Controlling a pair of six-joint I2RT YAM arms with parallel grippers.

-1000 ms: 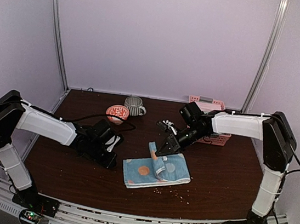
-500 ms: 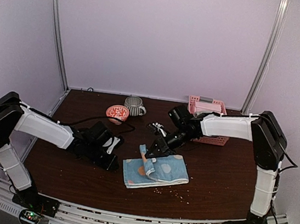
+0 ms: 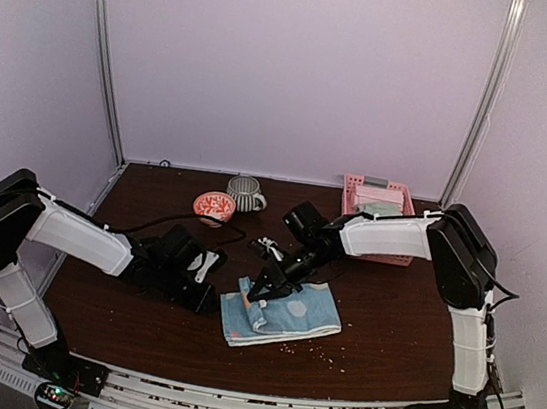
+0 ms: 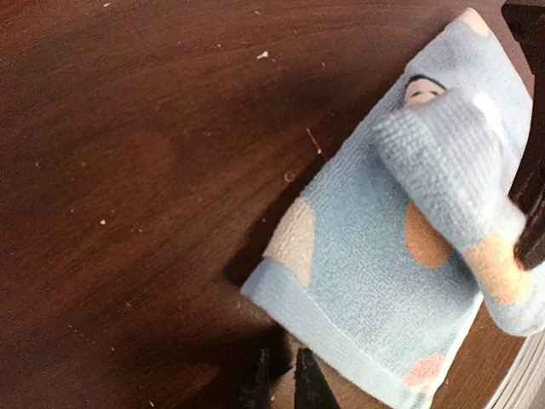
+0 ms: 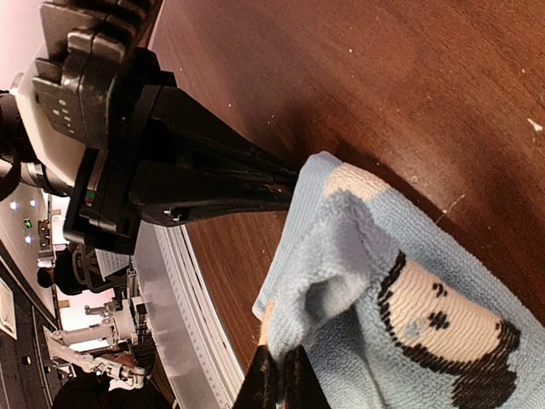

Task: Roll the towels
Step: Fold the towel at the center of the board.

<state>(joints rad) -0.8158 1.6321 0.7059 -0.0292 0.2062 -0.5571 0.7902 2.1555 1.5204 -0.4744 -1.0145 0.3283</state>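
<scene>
Top: blue dotted towel (image 3: 289,313) mid-table, betw both grippers; R gripper (image 3: 265,286) clamped on raised fold at its left end; pink basket (image 3: 354,185) back right, folded cloth inside
L wrist: L gripper (image 4: 283,379) fingers nearly together at towel corner, grip unclear
R wrist: fingers pinched tight on fold

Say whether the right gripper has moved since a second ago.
Yes. The right gripper has swung left, away from the pink basket, folding the towel over.
</scene>
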